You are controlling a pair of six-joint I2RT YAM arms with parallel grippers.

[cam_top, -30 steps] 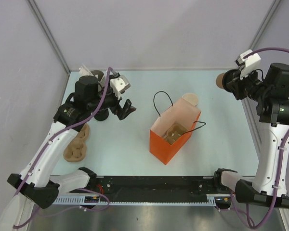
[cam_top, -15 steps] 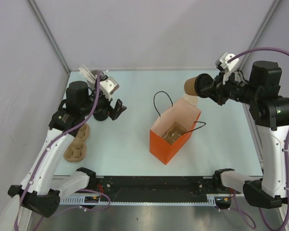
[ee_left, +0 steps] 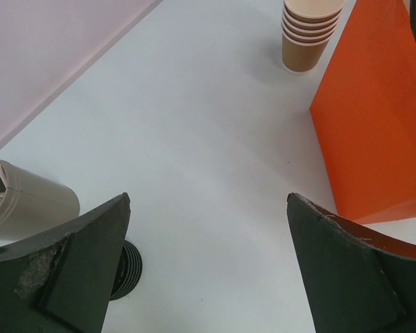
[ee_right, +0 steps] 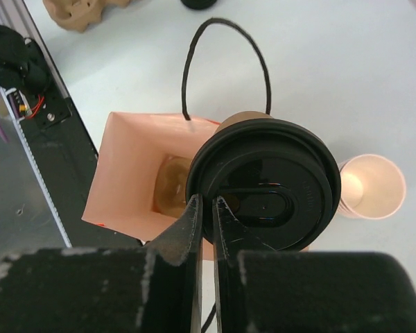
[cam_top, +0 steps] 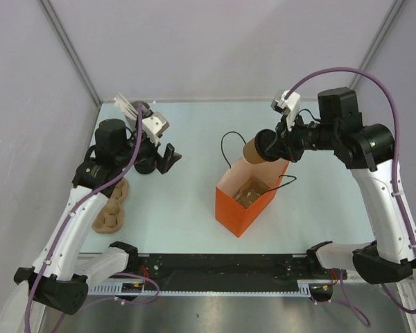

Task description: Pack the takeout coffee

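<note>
The step in hand looks like the carry to the bag. The right gripper (ee_right: 206, 208) has its jaws nearly together, pinching the rim of the black lid on the takeout coffee (cam_top: 253, 150). The cup hangs over the far side of the orange paper bag (cam_top: 239, 211), at its open mouth, and in the top view it is tilted well off upright. A brown pulp carrier (cam_top: 249, 191) sits inside the bag. The left gripper (ee_left: 208, 201) hovers wide open and empty near the stack of black lids (ee_left: 128, 270). Next, I judge, the cup must be righted and lowered between the cord handles into a carrier pocket (a lid-only pinch could slip).
</note>
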